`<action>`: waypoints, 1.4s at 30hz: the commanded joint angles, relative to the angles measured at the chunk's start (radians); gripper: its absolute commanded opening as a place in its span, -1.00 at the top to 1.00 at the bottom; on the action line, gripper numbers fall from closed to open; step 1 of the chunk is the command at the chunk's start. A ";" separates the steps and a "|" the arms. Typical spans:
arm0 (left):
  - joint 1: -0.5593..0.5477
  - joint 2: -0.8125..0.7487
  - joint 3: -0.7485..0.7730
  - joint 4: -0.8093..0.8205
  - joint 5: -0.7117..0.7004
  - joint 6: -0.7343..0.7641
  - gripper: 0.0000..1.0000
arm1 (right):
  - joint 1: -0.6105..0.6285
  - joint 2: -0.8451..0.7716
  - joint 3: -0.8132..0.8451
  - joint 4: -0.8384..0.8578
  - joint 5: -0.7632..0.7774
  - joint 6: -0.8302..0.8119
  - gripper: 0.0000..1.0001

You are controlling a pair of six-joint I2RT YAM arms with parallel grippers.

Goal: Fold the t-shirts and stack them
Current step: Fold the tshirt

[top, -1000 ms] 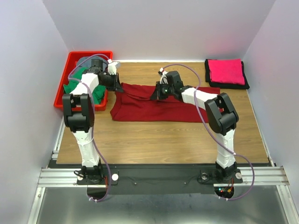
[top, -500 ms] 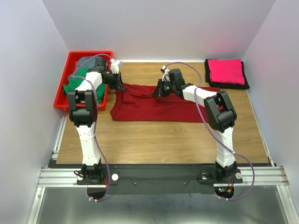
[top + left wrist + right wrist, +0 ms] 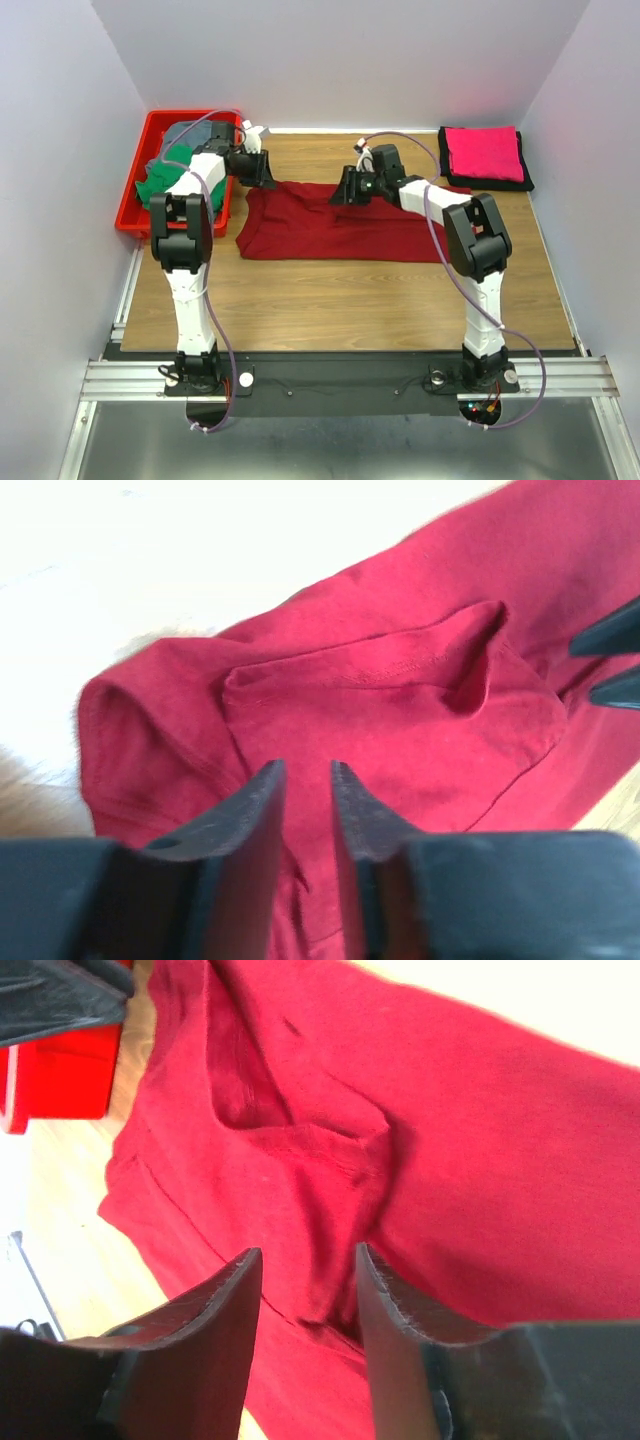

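We see a wooden desk [image 3: 340,290]. On it lie a dark red t-shirt [image 3: 330,232] spread across the middle, a red bin [image 3: 135,190] at the far left, and a folded pink shirt [image 3: 484,152] stacked on a black one [image 3: 527,178] at the far right.
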 commanded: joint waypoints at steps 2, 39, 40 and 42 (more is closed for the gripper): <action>0.044 -0.190 -0.110 0.149 0.029 -0.047 0.23 | -0.082 -0.129 -0.008 -0.037 -0.022 -0.038 0.01; -0.157 -0.104 -0.287 -0.001 -0.313 0.051 0.31 | -0.344 -0.199 -0.359 -0.658 0.188 -0.610 0.47; -0.155 -0.077 -0.191 -0.010 -0.342 0.063 0.31 | -0.327 -0.218 -0.369 -0.694 0.129 -0.618 0.48; -0.157 0.020 -0.066 -0.056 -0.367 0.091 0.31 | -0.309 -0.253 -0.384 -0.727 0.037 -0.636 0.48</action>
